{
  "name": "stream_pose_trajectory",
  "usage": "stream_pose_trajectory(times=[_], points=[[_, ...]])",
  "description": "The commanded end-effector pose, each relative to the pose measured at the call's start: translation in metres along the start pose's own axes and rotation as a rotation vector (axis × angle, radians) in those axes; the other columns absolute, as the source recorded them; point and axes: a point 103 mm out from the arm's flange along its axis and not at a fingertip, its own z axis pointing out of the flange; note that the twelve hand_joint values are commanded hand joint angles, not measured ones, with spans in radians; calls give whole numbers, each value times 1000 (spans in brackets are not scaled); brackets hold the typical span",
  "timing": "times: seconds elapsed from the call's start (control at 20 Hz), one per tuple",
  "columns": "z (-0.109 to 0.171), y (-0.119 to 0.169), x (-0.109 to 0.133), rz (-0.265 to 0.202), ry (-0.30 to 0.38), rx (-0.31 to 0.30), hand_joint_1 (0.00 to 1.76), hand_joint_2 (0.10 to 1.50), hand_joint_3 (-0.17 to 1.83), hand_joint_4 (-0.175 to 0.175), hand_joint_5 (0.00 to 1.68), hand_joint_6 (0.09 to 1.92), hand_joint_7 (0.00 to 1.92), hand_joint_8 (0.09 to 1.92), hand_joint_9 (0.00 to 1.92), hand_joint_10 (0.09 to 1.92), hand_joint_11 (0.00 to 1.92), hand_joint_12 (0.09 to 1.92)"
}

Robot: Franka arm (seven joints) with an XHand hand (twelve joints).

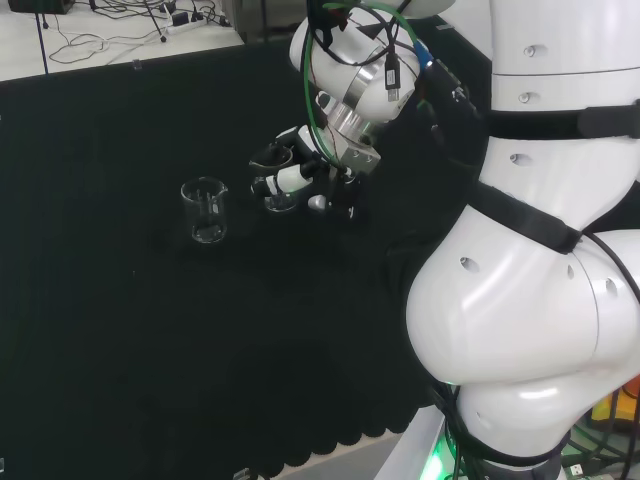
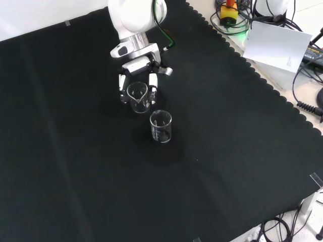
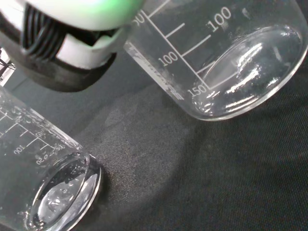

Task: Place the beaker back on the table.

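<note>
Two clear beakers on the black cloth (image 2: 75,151), the free one with a little clear liquid in the bottom. Hand (image 2: 139,75) has fingers curled around the held beaker (image 2: 137,98), upright, at the cloth. Second beaker (image 2: 161,126) stands free just beside it, front view.

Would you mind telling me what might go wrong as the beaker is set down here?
1. The held beaker, gripped by the hand, hangs close beside the free beaker; lowering or opening the fingers might knock it.
2. Both are clear glass on black cloth, so a tilted release could tip one over.
</note>
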Motion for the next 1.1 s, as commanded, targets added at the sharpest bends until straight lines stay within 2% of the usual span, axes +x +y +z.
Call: stream_pose_trajectory(times=[0.05, 0.5, 0.7, 0.8, 0.85, 1.0, 1.1], points=[[2, 0, -2, -1, 2, 10, 1107, 751, 514, 175, 1228, 693, 1570, 87, 1496, 87, 1147, 864], [8, -3, -6, 10, 14, 21, 1104, 766, 489, 175, 1224, 692, 1548, 87, 1496, 87, 1144, 865], [8, -3, -8, -8, 19, 44, 1071, 905, 274, 175, 1136, 782, 1353, 87, 1412, 87, 1019, 942], [7, -3, -8, -14, 15, 60, 976, 895, 197, 70, 928, 736, 1125, 87, 1211, 87, 774, 1080], [7, -3, -7, -20, 9, 66, 937, 875, 187, 38, 792, 704, 997, 87, 1079, 87, 605, 1162], [5, -4, -5, -32, -23, 87, 877, 812, 209, -3, 439, 536, 664, 87, 759, 87, 213, 1306], [4, -4, -3, -30, -37, 93, 852, 766, 256, -12, 337, 353, 485, 87, 607, 87, 60, 1329]])
